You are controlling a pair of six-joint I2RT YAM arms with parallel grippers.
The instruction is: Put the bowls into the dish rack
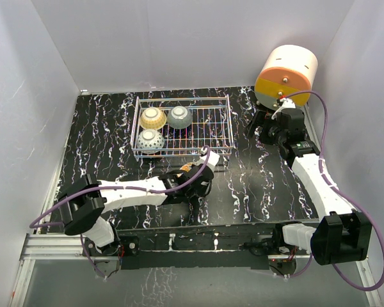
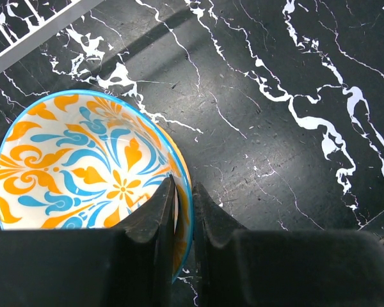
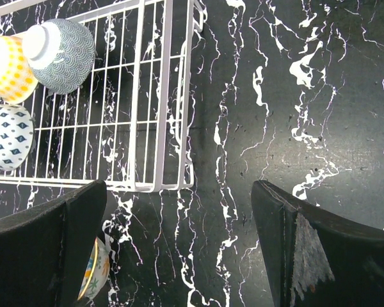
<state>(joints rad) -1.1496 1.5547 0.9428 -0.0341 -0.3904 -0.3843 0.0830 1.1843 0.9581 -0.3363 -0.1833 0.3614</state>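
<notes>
The orange-and-blue floral bowl (image 2: 83, 166) stands on the black marble table just in front of the dish rack (image 1: 230, 125). My left gripper (image 2: 184, 187) is shut on the bowl's near-right rim, one finger inside and one outside. In the top view the left gripper (image 1: 193, 173) mostly hides that bowl (image 1: 187, 167). The yellow-cream bowl (image 1: 152, 118), the grey speckled bowl (image 1: 179, 117) and the blue-dotted white bowl (image 1: 150, 141) lie in the rack's left half. My right gripper (image 3: 179, 185) is open and empty above the table, right of the rack (image 3: 165, 96).
The round cream-and-orange drum (image 1: 285, 75) stands at the back right, just behind the right gripper (image 1: 262, 128). The rack's right half holds nothing. White walls close in the table on three sides. The rack's near bar shows in the left wrist view (image 2: 25, 25).
</notes>
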